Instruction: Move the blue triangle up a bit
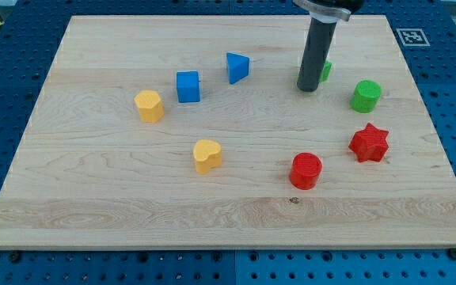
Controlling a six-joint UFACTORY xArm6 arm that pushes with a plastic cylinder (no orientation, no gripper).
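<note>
Writing is nowhere legible on the pale wooden board (212,198); the only marking is a black-and-white square fiducial tag (411,36) on the blue perforated table (450,24) just past the board's top right corner, and it carries a pattern, not letters.

The small blue triangular plastic block (237,67) lies in the board's upper middle. One flat face is turned toward the view's left and its wedge narrows toward the view's right; it is too compact for a clear long axis to be made out. The blue cube-shaped block (188,86) sits just to its left and slightly lower, apart from it.

The dark straight rod comes down from the view's top, and my tip (308,89) rests on the board to the right of the blue triangle, well apart from it and a little lower in the view. The rod is a plain pusher with nothing to spread or close; it holds nothing. Directly behind it, a small green block (325,70) is mostly hidden, so its shape cannot be told, nor whether the rod touches it.

A green cylinder-like block (366,96) stands further right. Below it are a red star-shaped block (369,143) and a red cylinder block (305,171). A yellow hexagon-like block (149,105) sits at the left, and a yellow heart-shaped block (207,156) lies lower, near the middle.
</note>
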